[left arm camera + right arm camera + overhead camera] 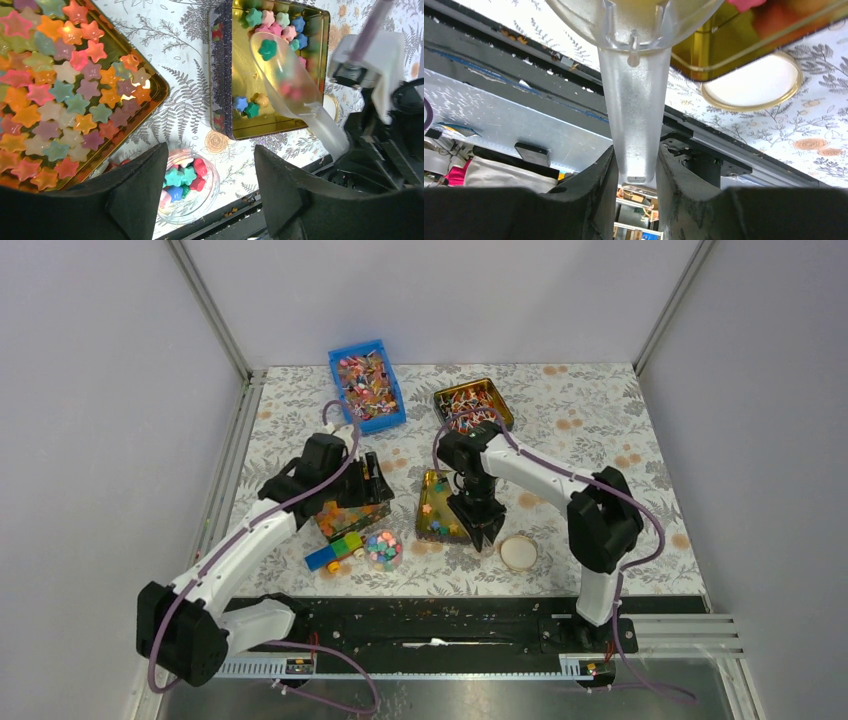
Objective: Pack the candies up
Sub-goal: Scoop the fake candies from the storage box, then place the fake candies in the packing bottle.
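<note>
Clear scoop (pixel 282 75), handle clamped in your right gripper (pixel 636 167), reaches far-left into the gold tin (pixel 220 75) of candies (pixel 280 22); the jar (pixel 214 189) sits left, close to your empty, spread left gripper (pixel 210 150).

Left gripper (pixel 210 150) spread wide; right gripper (pixel 635 150) clamps scoop handle (pixel 634 100).

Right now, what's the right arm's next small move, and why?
Probably lift the scoop out of the tin toward the jar: the right pincer grips its handle, a few candies sit in it, and the jar looks only part-filled.
</note>
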